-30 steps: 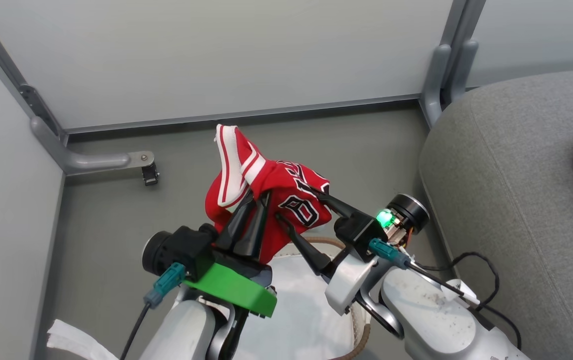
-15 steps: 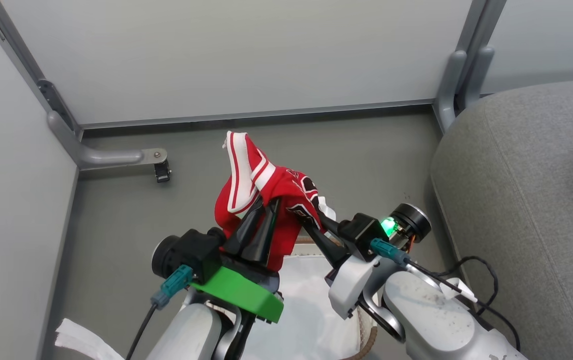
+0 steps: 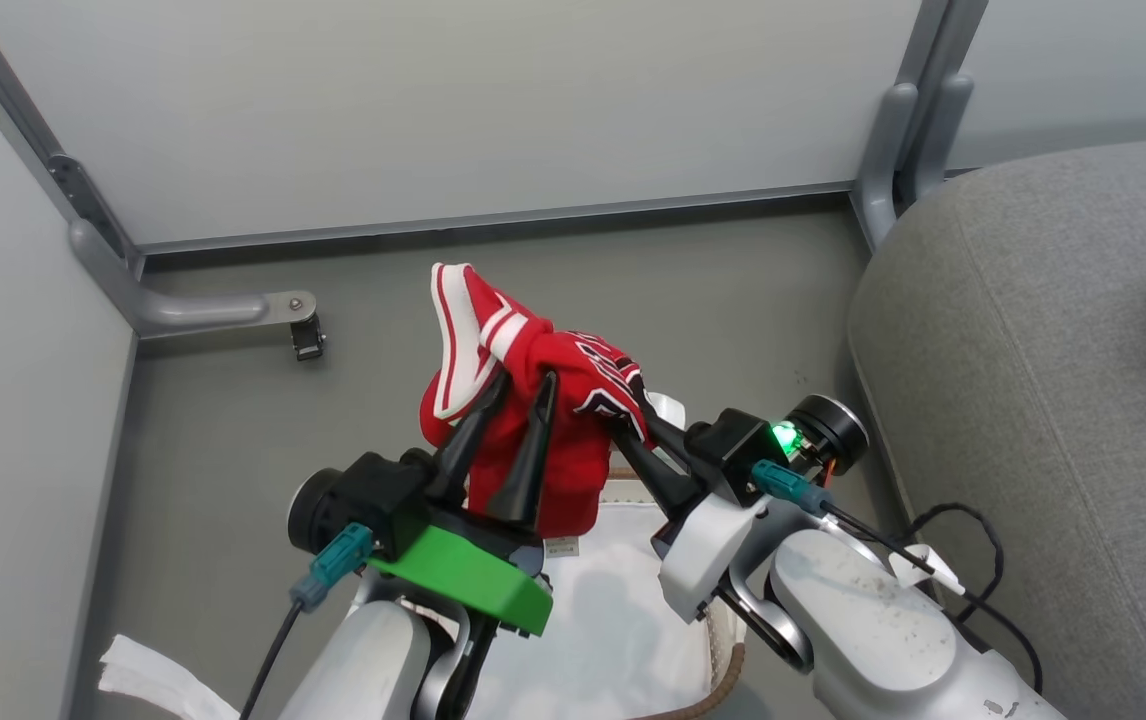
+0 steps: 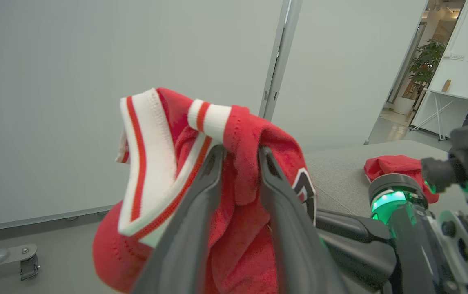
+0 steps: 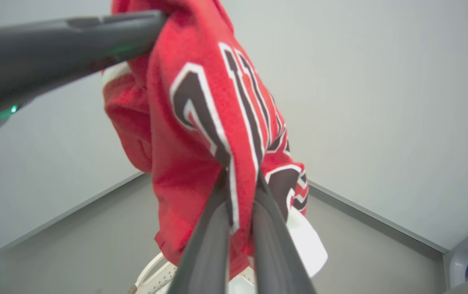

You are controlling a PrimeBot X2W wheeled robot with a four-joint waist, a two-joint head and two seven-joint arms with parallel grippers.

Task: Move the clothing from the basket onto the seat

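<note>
- right gripper (image 3: 633, 420) has just clamped shut on the jersey (image 3: 573, 470), at its lettered side.
- left gripper (image 3: 526, 378) fingers have parted; cloth drapes loosely between them.
- jersey hangs above the basket (image 3: 730, 655); a handover looks underway, with the seat (image 3: 1033, 400) next.

Left pincer (image 3: 525, 381) newly ajar; right pincer (image 3: 634, 425) now tight on the jersey (image 3: 533, 348).
</note>
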